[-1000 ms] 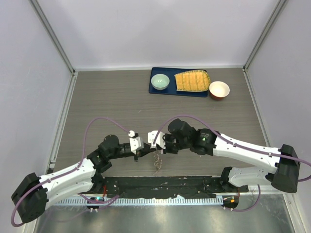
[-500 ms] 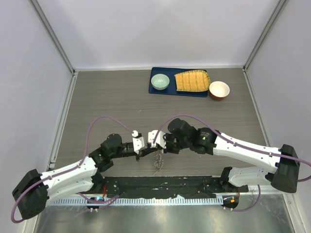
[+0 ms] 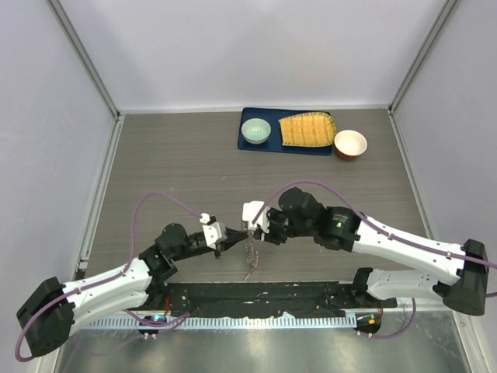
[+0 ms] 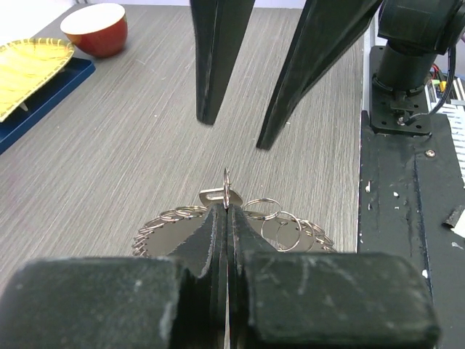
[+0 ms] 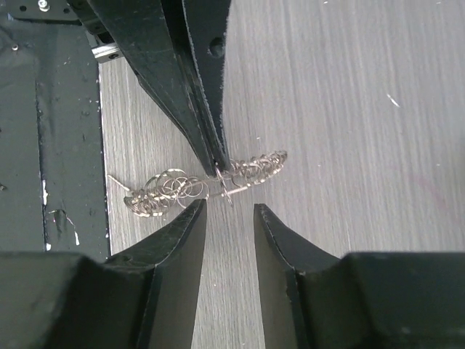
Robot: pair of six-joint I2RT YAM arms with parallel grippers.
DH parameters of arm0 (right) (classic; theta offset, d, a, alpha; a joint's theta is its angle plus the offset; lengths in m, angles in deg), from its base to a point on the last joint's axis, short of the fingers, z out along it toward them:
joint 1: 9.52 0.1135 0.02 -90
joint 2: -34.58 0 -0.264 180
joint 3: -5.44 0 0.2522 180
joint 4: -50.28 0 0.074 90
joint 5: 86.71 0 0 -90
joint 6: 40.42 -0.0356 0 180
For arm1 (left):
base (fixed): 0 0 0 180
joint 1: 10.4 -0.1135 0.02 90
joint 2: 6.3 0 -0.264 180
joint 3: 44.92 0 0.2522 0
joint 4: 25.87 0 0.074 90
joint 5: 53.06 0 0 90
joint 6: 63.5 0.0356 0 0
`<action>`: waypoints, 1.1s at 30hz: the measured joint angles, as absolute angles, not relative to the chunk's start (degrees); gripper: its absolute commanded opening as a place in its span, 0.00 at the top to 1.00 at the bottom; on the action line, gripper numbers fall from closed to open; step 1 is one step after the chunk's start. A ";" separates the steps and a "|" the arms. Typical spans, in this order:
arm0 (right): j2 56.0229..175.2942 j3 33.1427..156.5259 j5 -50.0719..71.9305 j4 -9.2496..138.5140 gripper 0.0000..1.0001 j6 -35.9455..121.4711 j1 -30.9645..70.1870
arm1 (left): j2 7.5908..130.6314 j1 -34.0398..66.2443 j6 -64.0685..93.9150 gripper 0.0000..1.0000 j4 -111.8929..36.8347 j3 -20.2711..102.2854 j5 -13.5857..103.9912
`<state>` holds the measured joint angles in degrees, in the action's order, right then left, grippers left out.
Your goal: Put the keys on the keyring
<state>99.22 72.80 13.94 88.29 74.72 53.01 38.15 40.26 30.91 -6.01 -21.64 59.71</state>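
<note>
Left gripper (image 4: pixel 227 212) is pinching the keyring (image 4: pixel 168 222) — right gripper (image 5: pixel 229 209), jaws spread, is needing a square, gentle close

The left tool (image 4: pixel 227 211) and right tool (image 5: pixel 229 209) meet tip to tip over the near part of the tabletop (image 3: pixel 171 171). The keyring (image 5: pixel 171 190) hangs from the left tool's tips, spreading to either side. The key (image 4: pixel 213 195) sits at those tips, just ahead of the right tool. Far beyond both tools, a tray (image 3: pixel 243 144) carries a bowl (image 3: pixel 255 130) and a dish (image 3: pixel 307 130). Another bowl (image 3: pixel 350 144) stands beside the tray.
</note>
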 measured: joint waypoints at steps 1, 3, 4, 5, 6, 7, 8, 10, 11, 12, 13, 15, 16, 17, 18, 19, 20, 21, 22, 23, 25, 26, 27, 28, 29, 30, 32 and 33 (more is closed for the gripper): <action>98.13 72.56 13.59 87.85 0.61 74.46 52.98 | 38.11 40.26 30.78 1.00 -5.53 -21.91 59.55; 95.92 71.67 13.20 87.39 0.60 73.98 52.70 | 38.02 40.28 30.27 1.00 -4.45 -22.39 59.38; 95.07 71.14 13.20 87.22 0.61 73.78 52.53 | 38.02 40.28 30.10 1.00 -3.84 -22.61 59.40; 94.52 70.68 13.22 87.11 0.61 73.74 52.37 | 37.98 40.28 29.92 1.00 -3.08 -22.85 59.44; 93.95 69.94 13.31 86.82 0.61 73.74 52.15 | 37.93 40.28 29.86 1.00 -2.49 -23.06 59.60; 93.69 69.50 13.35 86.74 0.62 73.78 52.07 | 37.89 40.28 29.77 1.00 -2.03 -23.17 59.86; 93.47 68.78 13.73 86.34 0.62 73.83 51.80 | 37.89 40.28 29.68 1.00 -1.68 -23.17 60.16; 93.45 67.91 14.27 86.28 0.64 73.94 51.45 | 37.89 40.28 29.51 1.00 -0.85 -23.17 60.84; 93.45 67.56 14.60 86.25 0.65 74.11 51.28 | 37.89 40.28 29.46 1.00 -0.37 -23.17 61.17; 93.47 67.27 14.99 86.28 0.65 74.33 51.06 | 37.89 40.28 29.42 1.00 0.07 -23.17 61.56; 93.54 67.17 15.43 86.25 0.66 74.51 50.93 | 37.89 40.28 29.33 1.00 0.49 -23.17 61.89; 93.86 67.17 16.19 85.71 0.66 74.72 50.73 | 37.89 40.28 28.98 1.00 0.92 -23.17 62.57; 94.04 67.17 16.50 85.45 0.67 74.75 50.71 | 37.89 40.28 28.85 1.00 0.97 -23.17 62.85; 94.26 67.17 16.79 85.12 0.67 74.83 50.67 | 37.89 40.28 28.68 1.00 0.97 -23.17 63.05; 94.39 67.17 17.07 84.96 0.68 74.88 50.62 | 37.87 40.28 28.57 1.00 0.97 -23.17 63.25; 94.48 67.17 17.40 84.79 0.69 74.92 50.49 | 37.87 40.28 28.48 1.00 0.97 -23.17 63.51; 94.50 67.17 17.75 84.62 0.70 74.92 50.36 | 37.87 40.28 28.46 1.00 0.97 -23.17 63.62; 94.50 67.17 18.12 84.40 0.73 74.92 50.34 | 37.87 40.28 28.44 1.00 0.97 -23.17 63.81; 94.50 67.17 18.51 84.13 0.73 74.92 50.32 | 37.87 40.28 28.42 1.00 0.97 -23.17 63.97; 94.50 67.17 18.86 83.94 0.74 74.94 50.25 | 37.87 40.28 28.42 1.00 0.97 -23.17 64.03; 94.50 67.17 19.34 83.70 0.77 74.94 50.21 | 37.87 40.28 28.42 1.00 0.99 -23.17 64.23; 94.50 67.17 19.67 83.70 0.78 74.92 50.10 | 37.87 40.28 28.42 1.00 1.03 -23.17 64.27; 94.54 67.17 19.91 83.68 0.80 74.94 50.08 | 37.87 40.28 28.42 1.00 1.05 -23.17 64.43; 94.59 67.17 20.11 83.65 0.81 74.94 50.03 | 37.87 40.28 28.39 1.00 1.08 -23.17 64.47; 94.63 67.17 20.30 83.65 0.82 74.94 49.99 | 37.87 40.28 28.39 1.00 1.10 -23.17 64.54; 94.70 67.17 20.48 83.63 0.86 74.92 49.97 | 37.87 40.28 28.39 1.00 1.14 -23.17 64.58; 94.74 67.17 20.78 83.57 0.90 74.99 49.97 | 37.87 40.28 28.37 1.00 1.25 -23.17 64.62; 94.74 67.17 20.92 83.63 0.94 74.99 49.97 | 37.87 40.28 28.37 1.00 1.27 -23.17 64.60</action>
